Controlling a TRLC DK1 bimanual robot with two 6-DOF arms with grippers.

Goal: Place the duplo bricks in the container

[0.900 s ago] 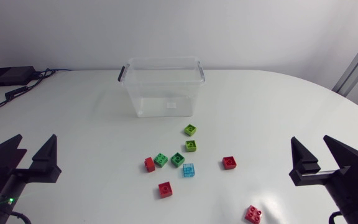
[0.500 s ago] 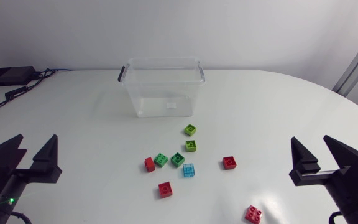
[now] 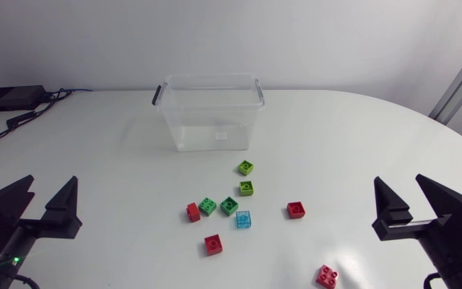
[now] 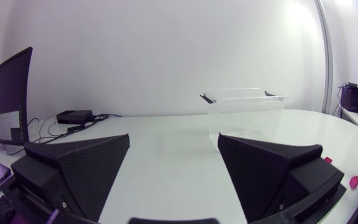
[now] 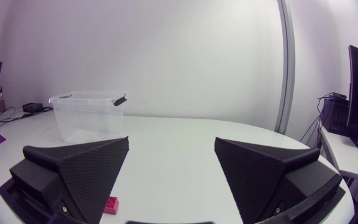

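— Where are the arms?

— At the near corners. The left gripper [image 3: 50, 181] sits by the near left edge of the table [image 3: 335, 136], its fingers spread wide with nothing between them. The right gripper [image 3: 399, 180] is opposite it at the near right, fingers just as wide apart and holding nothing.

— And the bricks?

— All loose on the table, none in the container [image 3: 208, 79]. Closest is the nearest red brick [image 3: 326, 276], alone and off toward the right gripper's side. Next comes the middle red brick [image 3: 212, 244], with the pale blue brick [image 3: 243, 219] just behind it and to the right.

— Further back?

— A loose row. The left red brick [image 3: 193, 212] is right against the bright green brick [image 3: 208, 205], though I cannot tell if they touch. The dark green brick [image 3: 228, 205] is just beside that, and the right red brick [image 3: 296, 209] sits apart on the right. Behind the row is the nearer lime brick [image 3: 246, 188], then the farther lime brick [image 3: 246, 168].

— The container itself?

— Clear plastic, upright, open at the top, with a dark clip at each end. It stands beyond all the bricks, near the table's far edge. In the left wrist view it shows ahead of the open fingers.

— Anything past it?

— A black box [image 3: 10, 98] with cables, at the far left.
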